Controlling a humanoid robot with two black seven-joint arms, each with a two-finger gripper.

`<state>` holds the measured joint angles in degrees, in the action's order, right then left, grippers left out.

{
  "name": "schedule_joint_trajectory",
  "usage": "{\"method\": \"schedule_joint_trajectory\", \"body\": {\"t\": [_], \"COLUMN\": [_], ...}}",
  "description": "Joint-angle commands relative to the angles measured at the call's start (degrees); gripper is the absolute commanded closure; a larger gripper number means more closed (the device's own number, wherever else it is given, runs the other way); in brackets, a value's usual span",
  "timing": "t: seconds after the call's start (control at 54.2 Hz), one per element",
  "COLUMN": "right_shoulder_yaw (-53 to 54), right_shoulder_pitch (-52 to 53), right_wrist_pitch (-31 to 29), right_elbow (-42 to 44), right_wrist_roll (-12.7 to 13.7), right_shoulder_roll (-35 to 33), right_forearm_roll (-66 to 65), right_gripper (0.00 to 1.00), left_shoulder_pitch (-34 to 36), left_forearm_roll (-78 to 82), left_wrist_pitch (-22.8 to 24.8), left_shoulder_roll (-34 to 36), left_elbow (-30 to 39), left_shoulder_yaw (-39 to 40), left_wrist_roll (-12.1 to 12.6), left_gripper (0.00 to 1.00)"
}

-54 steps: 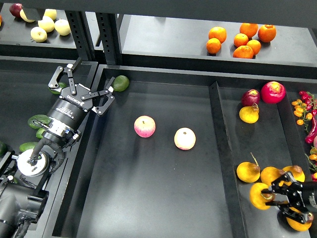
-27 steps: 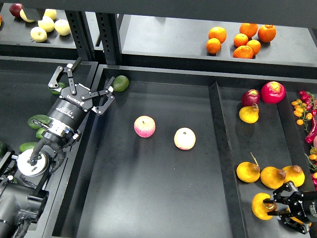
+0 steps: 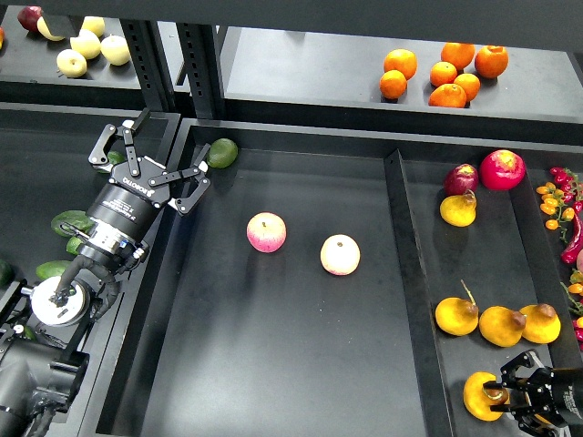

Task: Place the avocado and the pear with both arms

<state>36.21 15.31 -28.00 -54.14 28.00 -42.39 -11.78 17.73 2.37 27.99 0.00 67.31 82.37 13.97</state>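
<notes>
- Black left gripper [image 3: 146, 166] sits at centre left of the frame, fingers spread wide, nothing between them, over the wall between the left bin and the middle bin [image 3: 273, 364].
- Avocado [image 3: 221, 152] lies in the upper-left corner of the middle bin, just right of the left gripper's fingertips, not touching them.
- Two pink-and-yellow apples [image 3: 266, 232] rest near the bin's centre, apart from each other.
- Right gripper [image 3: 506, 394] at lower right of the frame, in the right bin [image 3: 414, 273]; fingers pinch the pear [image 3: 480, 395] at its brownish stem end.
- Three more orange-yellow fruits [image 3: 500, 324] sit in a row just above the held pear.
- Oranges [image 3: 444, 71] lie on the upper-right shelf.
</notes>
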Motion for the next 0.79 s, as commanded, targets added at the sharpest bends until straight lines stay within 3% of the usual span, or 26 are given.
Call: {"method": "schedule_joint_trajectory", "body": {"t": [0.0,0.295,0.775], "right_shoulder_yaw": [0.1,0.9,13.0], "right_shoulder_pitch": [0.3,0.8,4.6], "right_wrist_pitch": [0.0,0.0,0.0], "right_elbow": [-0.3,-4.9,-9.1], "right_wrist_roll": [0.0,0.0,0.0], "right_shoulder_roll": [-0.1,-3.9,-6.6], "right_forearm_roll": [-0.1,-0.2,8.8], "right_gripper": [0.47,0.2,0.19], "left_shoulder_pitch": [-0.1,-0.1,-0.1], "left_forearm_roll": [0.0,0.0,0.0], "left_wrist_pitch": [0.0,0.0,0.0], "left_shoulder_roll": [0.0,0.0,0.0], "left_elbow": [-0.1,-0.4,-0.9], "left_shoulder_yaw": [0.0,0.0,0.0], "left_wrist_roll": [0.0,0.0,0.0], "left_gripper": [0.0,0.0,0.0]}}
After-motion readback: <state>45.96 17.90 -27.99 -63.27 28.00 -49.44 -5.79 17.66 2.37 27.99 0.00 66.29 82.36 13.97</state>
